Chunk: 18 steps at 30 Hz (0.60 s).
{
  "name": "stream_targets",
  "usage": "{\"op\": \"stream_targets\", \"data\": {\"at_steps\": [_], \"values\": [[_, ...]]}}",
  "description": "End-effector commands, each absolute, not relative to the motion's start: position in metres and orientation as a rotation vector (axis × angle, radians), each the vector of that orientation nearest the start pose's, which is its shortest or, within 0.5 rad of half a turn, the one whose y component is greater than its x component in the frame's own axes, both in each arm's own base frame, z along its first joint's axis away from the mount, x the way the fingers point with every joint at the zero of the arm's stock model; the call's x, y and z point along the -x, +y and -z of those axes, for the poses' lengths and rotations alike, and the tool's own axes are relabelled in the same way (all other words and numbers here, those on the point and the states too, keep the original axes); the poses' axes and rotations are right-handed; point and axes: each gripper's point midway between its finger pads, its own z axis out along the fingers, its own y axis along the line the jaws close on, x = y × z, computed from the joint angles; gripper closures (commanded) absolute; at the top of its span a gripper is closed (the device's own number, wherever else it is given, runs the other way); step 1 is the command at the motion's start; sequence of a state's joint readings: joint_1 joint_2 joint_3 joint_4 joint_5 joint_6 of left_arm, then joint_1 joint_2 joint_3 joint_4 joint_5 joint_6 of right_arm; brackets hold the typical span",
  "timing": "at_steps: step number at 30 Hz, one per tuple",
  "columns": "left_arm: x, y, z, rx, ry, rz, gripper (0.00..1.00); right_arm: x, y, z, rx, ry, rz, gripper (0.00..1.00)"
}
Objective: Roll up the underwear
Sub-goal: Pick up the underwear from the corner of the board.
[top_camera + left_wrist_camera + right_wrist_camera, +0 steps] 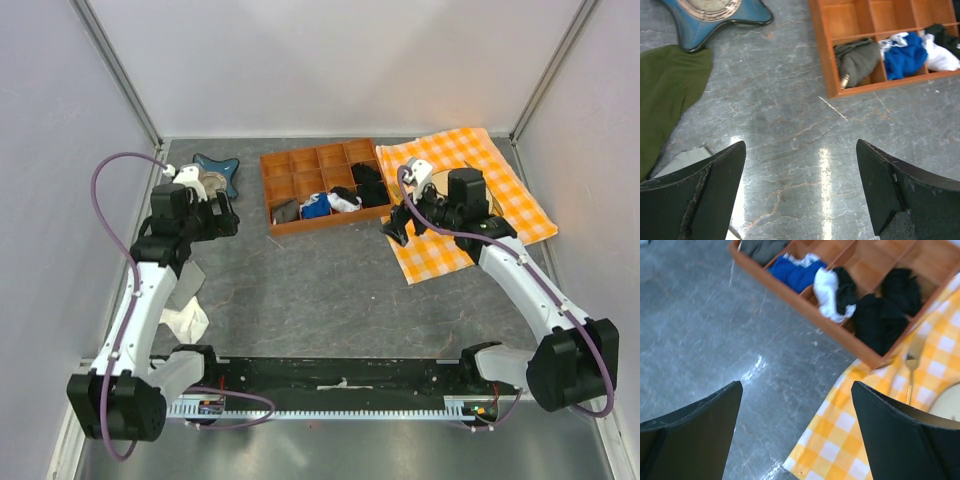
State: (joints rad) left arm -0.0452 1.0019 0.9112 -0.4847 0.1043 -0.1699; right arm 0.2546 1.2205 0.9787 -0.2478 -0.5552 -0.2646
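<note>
Left gripper (800,195): jaws spread wide, empty, hanging over bare tabletop at about 9 o'clock of the table.
Underwear (667,95): olive cloth lying flat at the left gripper's 10 o'clock; in the top view mostly hidden under the left arm, with pale cloth just below.
Blue dish (217,172): at the underwear's 1 o'clock, close by.
Tray (270,195): at the table's 12 o'clock, holding small grey, blue, white and black garments.
Right gripper (795,435): jaws spread wide, empty, over the checked cloth's (500,185) near corner, at 2 o'clock.
Step in hand: reaching; nothing is gripped yet. I judge the left arm should swing toward 10 o'clock, pinch a hem low and flat, and roll toward the open centre.
Room: bare table from centre to 6 o'clock; dish and left wall crowd the underwear.
</note>
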Motion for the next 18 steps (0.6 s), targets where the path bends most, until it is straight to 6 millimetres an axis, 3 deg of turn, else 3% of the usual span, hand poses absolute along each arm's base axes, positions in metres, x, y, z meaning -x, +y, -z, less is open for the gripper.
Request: {"op": "stream_targets", "data": {"at_steps": [1,8,12,18], "values": [[-0.327,-0.016,-0.211,0.15,2.185,0.143,0.03,-0.309,0.185,-0.189,1.04,1.798,-0.683,0.02],[-0.341,0.028,-0.181,0.242,2.284,-0.036,0.06,-0.298,0.187,-0.188,1.079,1.798,-0.724,0.02],[-0.353,0.046,-0.154,0.264,2.381,-0.139,0.15,-0.303,0.178,-0.183,1.087,1.829,-0.636,0.02],[-0.38,0.077,-0.116,0.292,2.507,-0.303,0.26,-0.294,0.191,-0.174,1.169,1.843,-0.645,0.02]]}}
